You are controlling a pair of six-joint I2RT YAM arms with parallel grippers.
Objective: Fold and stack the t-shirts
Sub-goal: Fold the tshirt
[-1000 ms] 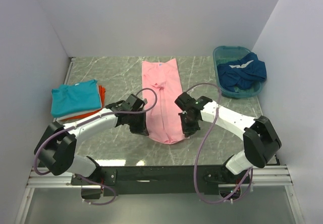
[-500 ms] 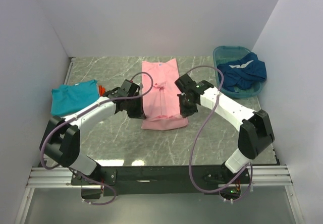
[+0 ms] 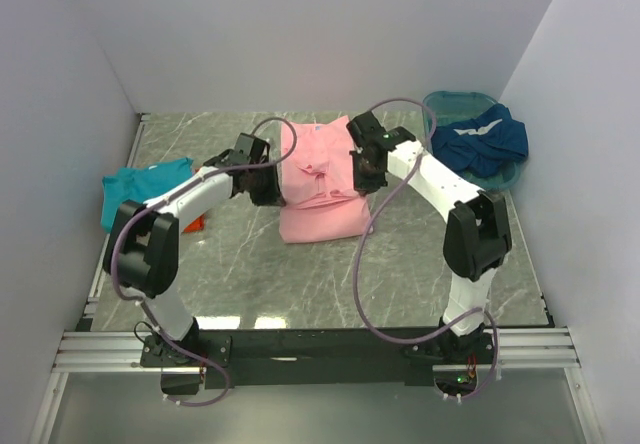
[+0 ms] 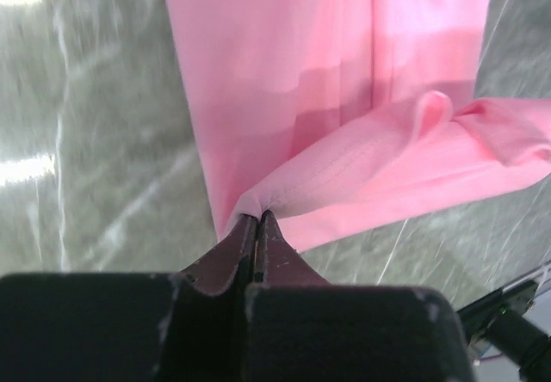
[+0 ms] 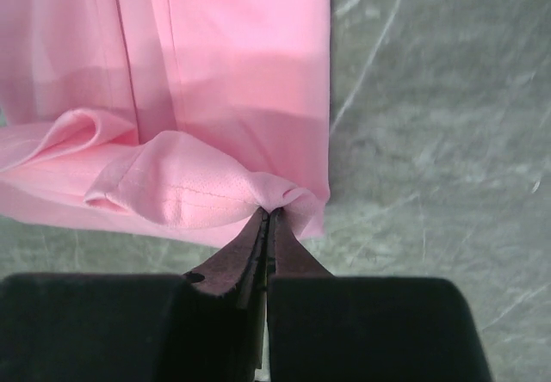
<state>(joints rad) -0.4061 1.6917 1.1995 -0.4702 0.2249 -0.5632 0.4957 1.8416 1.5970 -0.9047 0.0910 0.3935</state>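
**Pink shirt** (image 3: 320,204). Laid lengthwise on the worktop (image 3: 300,274), between the two claws. The near hem is lifted and doubled back over the far part. The fold crease lies on the base side of both claws and the collar end lies beyond them. Step judged: halving fold, not yet laid down.

**Left claw** (image 4: 258,220). Pressed together on the hem corner at the shirt's left edge. Only a small bunch of cloth is held at the very tips.

**Right claw** (image 5: 267,216). Pressed together on the opposite hem corner, and the bite is just as thin.

**Teal shirt** (image 3: 140,184). Well apart, left of the left claw, partly hidden by that arm. An **orange shirt** (image 3: 195,224) shows just beside it.

**Blue shirt** (image 3: 480,136). Well apart, right of the right claw, heaped in the basin (image 3: 440,99).

**Hazards, as judged:**
- Slip: with so little cloth held, a corner could be pulled free by any tug, and the fold would collapse on that side.
- Trapped wrinkle: the hem is seen to sag and pucker between the claws. If it is set down slack, a ridge would be pressed into the fold.
- Skew: if one claw is carried further than the other, the hem would be laid crooked against the side edges.
- Drag: if the claws are lowered too soon, the lower layer could be pushed and rumpled.
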